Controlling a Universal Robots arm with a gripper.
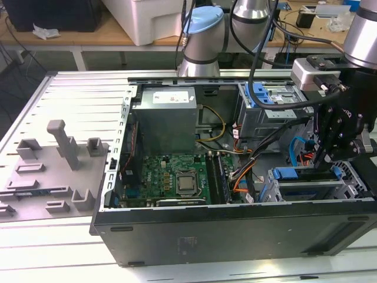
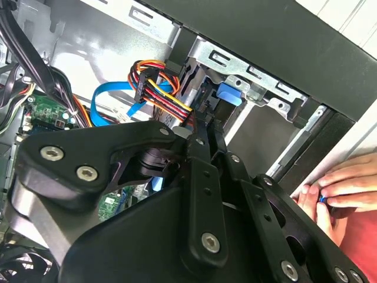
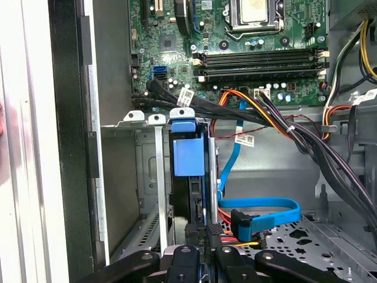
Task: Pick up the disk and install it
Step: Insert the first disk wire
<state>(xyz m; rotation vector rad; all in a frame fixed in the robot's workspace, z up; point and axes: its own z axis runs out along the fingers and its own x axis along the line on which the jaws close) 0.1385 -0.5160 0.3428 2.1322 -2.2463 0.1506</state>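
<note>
Pincer (image 1: pixel 327 154) fingers (image 3: pixel 201 236) pinch narrowly on the disk's (image 3: pixel 187 154) edge, the drive standing upright in the metal drive bay (image 3: pixel 147 177) of the open computer case (image 1: pixel 235 233).

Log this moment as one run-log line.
gripper: at drive cage | disk: upright in cage slot | hand: at case edge

A pale grey ribbed metal table (image 1: pixel 70 88) carries the scene. Directly on it lies an open black-and-grey computer case (image 1: pixel 235 236), on its side, right under the black claw (image 1: pixel 327 158). Well off from the claw, towards the exterior view's left, a flat grey plastic fixture plate (image 1: pixel 53 171) with upright pegs and blocks rests on the table.
</note>
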